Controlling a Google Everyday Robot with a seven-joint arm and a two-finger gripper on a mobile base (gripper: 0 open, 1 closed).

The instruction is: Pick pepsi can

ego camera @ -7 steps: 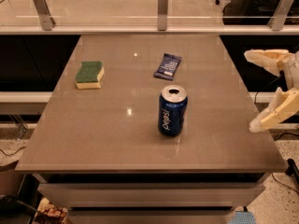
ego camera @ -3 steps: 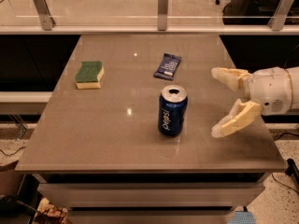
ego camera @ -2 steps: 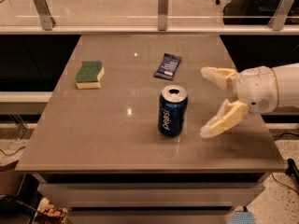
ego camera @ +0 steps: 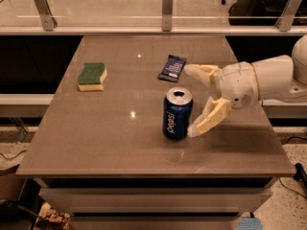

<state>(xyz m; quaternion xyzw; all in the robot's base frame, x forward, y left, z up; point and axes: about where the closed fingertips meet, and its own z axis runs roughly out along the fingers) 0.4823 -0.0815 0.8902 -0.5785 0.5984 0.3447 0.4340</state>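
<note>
The pepsi can [ego camera: 177, 113] stands upright near the middle of the grey table [ego camera: 110, 138], dark blue with a silver top and white lettering down its side. My gripper [ego camera: 191, 100] comes in from the right at can height, open. One cream finger [ego camera: 208, 117] lies close to the can's right side near its base; the other finger [ego camera: 201, 73] reaches behind the can's upper right. The can sits at the mouth of the open fingers, not enclosed.
A flat dark blue snack wrapper [ego camera: 172, 68] lies behind the can. A green and yellow sponge [ego camera: 92, 76] lies at the left. A glass rail with metal posts [ego camera: 167, 8] runs along the far edge. The table's front edge [ego camera: 153, 172] is below the can.
My gripper has moved left across the table from the right edge toward the can, staying open. The can, wrapper and sponge have not moved.
</note>
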